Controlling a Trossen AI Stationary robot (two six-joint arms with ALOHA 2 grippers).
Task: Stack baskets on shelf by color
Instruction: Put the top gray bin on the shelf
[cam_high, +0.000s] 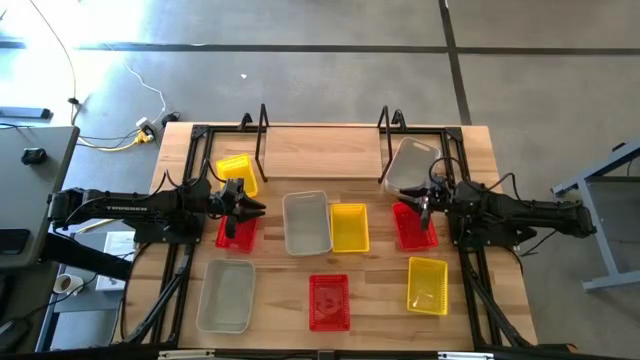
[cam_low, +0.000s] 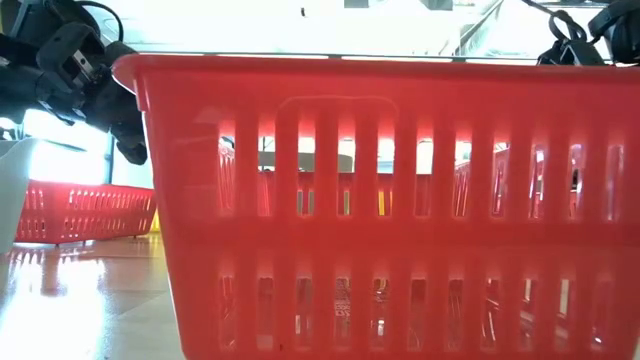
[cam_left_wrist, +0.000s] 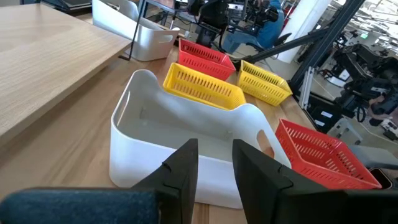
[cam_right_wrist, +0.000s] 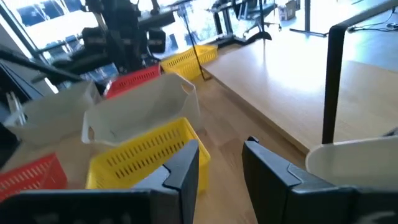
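Observation:
Nine baskets lie loose on the wooden table. Yellow ones sit at far left (cam_high: 237, 172), centre (cam_high: 349, 227) and near right (cam_high: 428, 285). Red ones sit left (cam_high: 237, 234), right (cam_high: 413, 226) and near middle (cam_high: 329, 301). Grey-white ones sit at centre (cam_high: 306, 222), near left (cam_high: 226, 295) and far right (cam_high: 412, 163). The shelf (cam_high: 262, 130) stands at the far middle with nothing on it. My left gripper (cam_high: 258, 208) hovers open above the left red basket, facing the centre grey-white basket (cam_left_wrist: 186, 124). My right gripper (cam_high: 413, 203) hovers open over the right red basket.
The near red basket (cam_low: 380, 200) fills the low view and hides most of the table behind it. Black arm frames run along both table sides (cam_high: 180, 260). Bare wood lies between the shelf's end loops (cam_high: 385, 135) at the far middle.

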